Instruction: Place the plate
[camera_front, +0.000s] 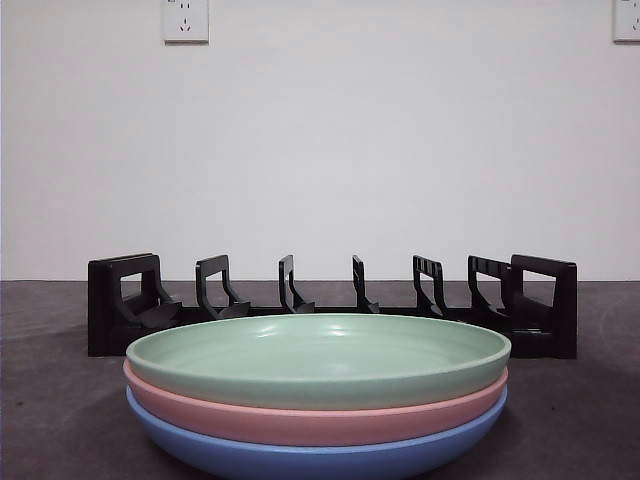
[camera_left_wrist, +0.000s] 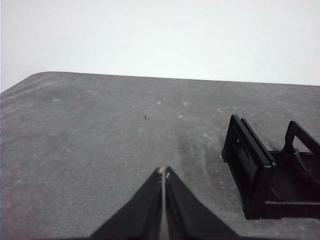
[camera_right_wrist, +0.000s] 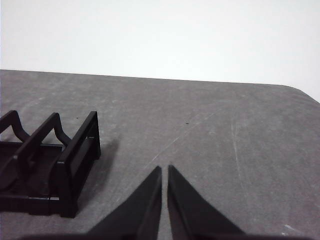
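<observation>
Green plate (camera_front: 318, 358) atop a stack of three, lower centre of the front view: pink plate (camera_front: 310, 420) under it, blue plate (camera_front: 320, 458) at the bottom, resting on the dark grey desk (camera_front: 50, 400). Nested bowl-in-bowl, rims staggered. Behind the stack, mid-frame, a black dish rack (camera_front: 330, 305) spanning left to right, w/ upright dividers and taller end walls; all slots without plates. White wall behind, sockets (camera_front: 185, 20) at upper left and at the upper right corner.

Left wrist view: left gripper (camera_left_wrist: 164, 174) at lower centre, jaws pressed together, nothing between them, hovering above bare desk (camera_left_wrist: 90, 140). One end of the rack (camera_left_wrist: 260, 172) at the right edge of the frame, near but apart from the gripper.

Right wrist view: right gripper (camera_right_wrist: 164, 170) at lower centre, jaws nearly touching (thin slit only), holding nothing. Other end of the rack (camera_right_wrist: 60, 165) at lower left, apart from the gripper. Desk (camera_right_wrist: 225, 130) elsewhere.

No arm visible in the front view; plates not seen in either wrist view.
</observation>
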